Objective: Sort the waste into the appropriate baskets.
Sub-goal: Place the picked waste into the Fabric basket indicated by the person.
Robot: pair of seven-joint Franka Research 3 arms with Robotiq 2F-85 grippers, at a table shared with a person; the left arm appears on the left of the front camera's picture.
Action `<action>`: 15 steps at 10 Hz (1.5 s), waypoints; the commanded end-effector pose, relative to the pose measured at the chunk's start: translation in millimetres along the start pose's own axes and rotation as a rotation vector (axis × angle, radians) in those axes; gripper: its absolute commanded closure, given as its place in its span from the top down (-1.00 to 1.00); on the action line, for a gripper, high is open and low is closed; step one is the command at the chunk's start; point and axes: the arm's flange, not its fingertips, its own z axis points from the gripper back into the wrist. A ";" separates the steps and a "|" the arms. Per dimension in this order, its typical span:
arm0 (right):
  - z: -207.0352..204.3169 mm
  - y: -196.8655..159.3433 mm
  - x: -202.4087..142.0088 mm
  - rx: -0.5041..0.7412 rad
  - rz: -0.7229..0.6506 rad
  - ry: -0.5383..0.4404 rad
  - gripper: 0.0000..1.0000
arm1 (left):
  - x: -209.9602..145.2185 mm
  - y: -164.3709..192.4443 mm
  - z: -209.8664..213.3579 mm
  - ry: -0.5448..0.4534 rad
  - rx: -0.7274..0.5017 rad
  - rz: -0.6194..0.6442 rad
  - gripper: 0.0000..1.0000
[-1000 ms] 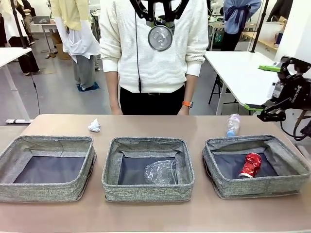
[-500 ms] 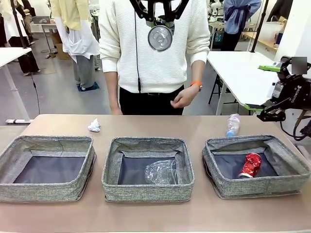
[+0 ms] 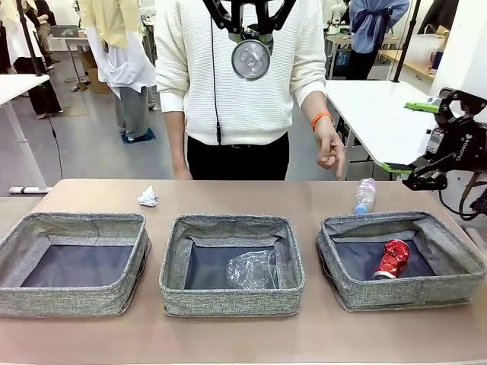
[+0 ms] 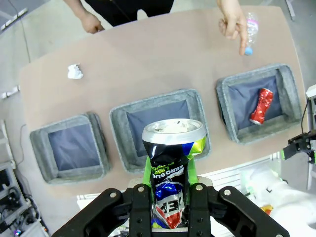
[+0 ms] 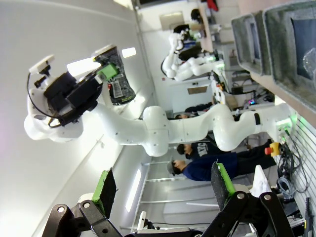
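In the left wrist view my left gripper (image 4: 169, 195) is shut on a dented dark blue-black drink can (image 4: 171, 163), held on its side high above the three grey baskets. A clear plastic cup (image 3: 253, 269) lies in the middle basket (image 3: 232, 300). The right basket (image 3: 403, 293) holds a red can (image 3: 393, 258). Beyond the left basket (image 3: 76, 301) a white paper wad (image 3: 148, 198) rests on the table. A small clear bottle (image 3: 365, 195) lies behind the right basket. My right gripper (image 3: 409, 137) hangs open and bare off the table's right end.
A person in a white sweater stands at the far side. One of their hands (image 3: 331, 150) points a finger down at the bottle, and the other rests by the far edge (image 4: 91, 22). A white table (image 3: 380, 114) stands behind at the right.
The person's hand has swung out from their waist to the right and now points down at the bottle. Both arms have stayed still.
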 end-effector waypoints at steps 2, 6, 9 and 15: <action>-0.4 3.9 -0.8 0.015 0.005 0.000 1.00 | 0.1 0.9 3.9 -0.011 -0.005 0.001 -0.44; -0.4 3.9 -0.8 0.015 0.005 0.000 1.00 | 0.1 0.9 3.9 -0.011 -0.005 0.001 -0.44; 28.8 -1.2 -4.8 -0.069 0.015 -0.069 1.00 | -18.3 -13.4 -30.5 -0.066 -0.048 -0.025 -0.44; 184.5 39.9 -95.0 0.022 0.139 -0.399 1.00 | 14.7 -164.5 -212.6 -0.204 -0.409 -0.269 -0.44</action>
